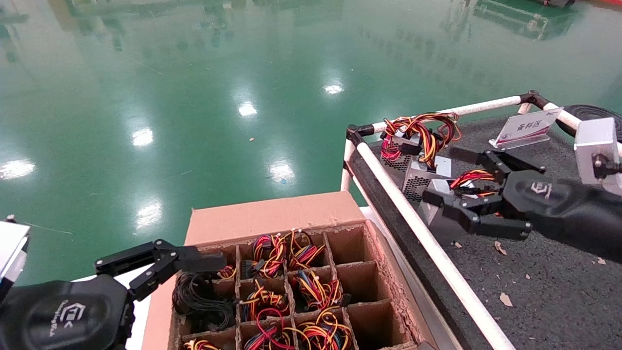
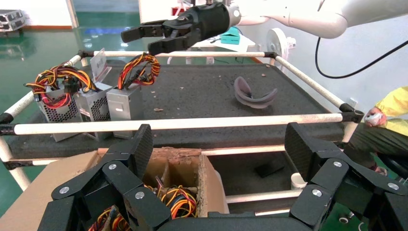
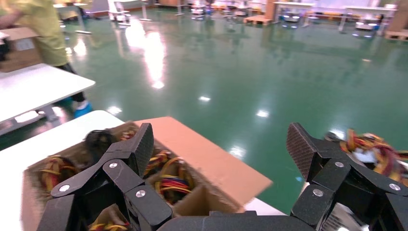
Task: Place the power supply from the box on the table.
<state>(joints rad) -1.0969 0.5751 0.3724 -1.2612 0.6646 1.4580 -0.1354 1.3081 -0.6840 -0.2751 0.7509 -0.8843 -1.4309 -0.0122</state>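
One power supply stands on the table, beneath the spread-open right gripper.

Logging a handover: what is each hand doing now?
Left hand: open, empty, above the box.
Right hand: open, empty, above the power supply.

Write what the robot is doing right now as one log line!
right gripper: open, above power supply | power supply: on table | left gripper: open, over box

Power supply on table, right of box.
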